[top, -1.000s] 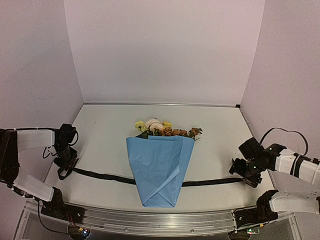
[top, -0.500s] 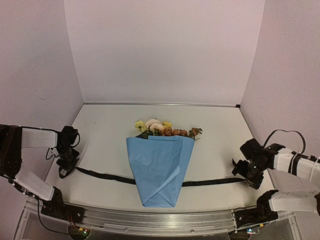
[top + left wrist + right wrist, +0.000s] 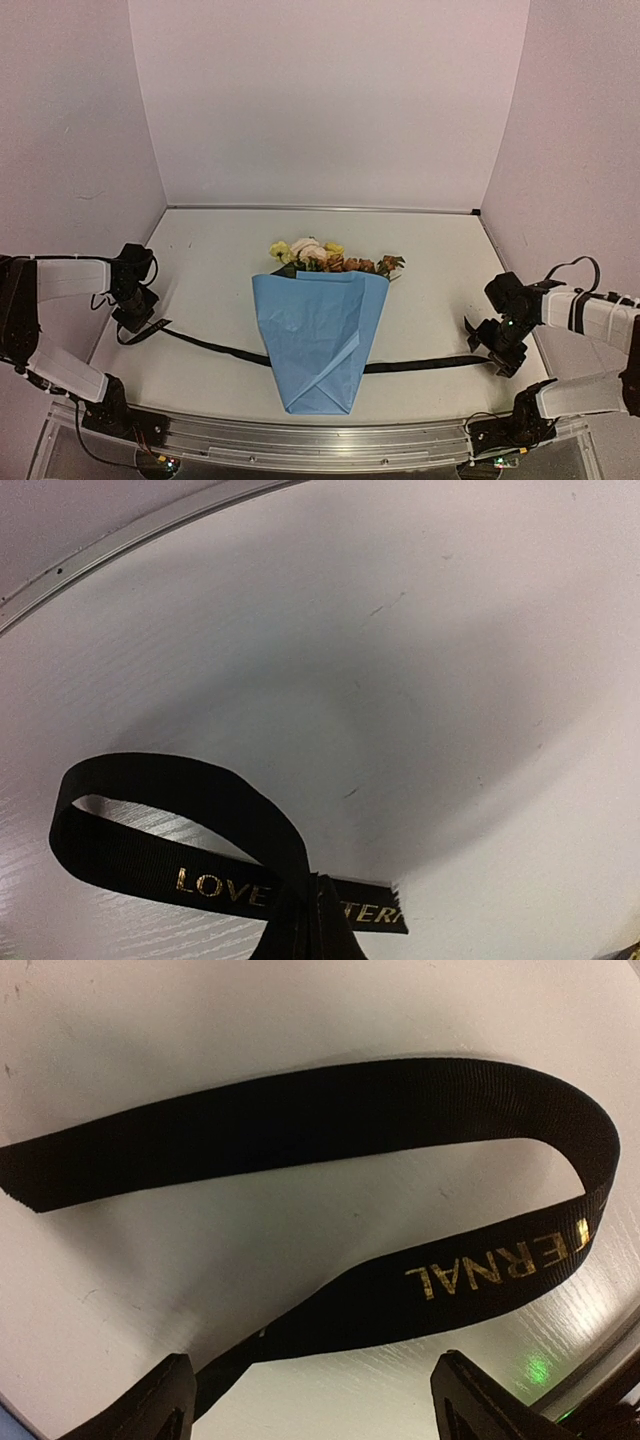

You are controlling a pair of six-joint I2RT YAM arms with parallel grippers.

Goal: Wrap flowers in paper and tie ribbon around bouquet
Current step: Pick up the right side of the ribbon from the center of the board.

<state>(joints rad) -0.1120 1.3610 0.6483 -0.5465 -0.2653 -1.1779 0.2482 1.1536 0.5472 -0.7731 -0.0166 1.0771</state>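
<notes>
**1. End effector status**
My left end effector (image 3: 135,320) is fully closed, pinching the ribbon (image 3: 215,348) near its left end. In the wrist view the free tail curls into a loop beyond the pinch. My right end effector (image 3: 320,1400) stands wide apart, one finger each side of the ribbon's right end, which doubles back in a U-bend. Nothing is gripped there yet.

**2. Location**
The bouquet (image 3: 320,300) lies flat at ctr of the tabletop (image 3: 210,260). The flowers (image 3: 310,252) are at the far end. The paper (image 3: 318,340) is folded into a cone w/ its point toward my bases. The ribbon runs left to right beneath the cone's lower part, both ends on bare tabletop.

**3. Handling (est.)**
- Ribbon: light, limp, woven, so it will prob. sag and twist once lifted. Grip flat across its width, near each end, leaving tail for the knot.
- Paper: thin, creases easily and may spring open. Avoid hard pulls that could shift the cone.
- Flowers: fragile. No contact reqd.
</notes>
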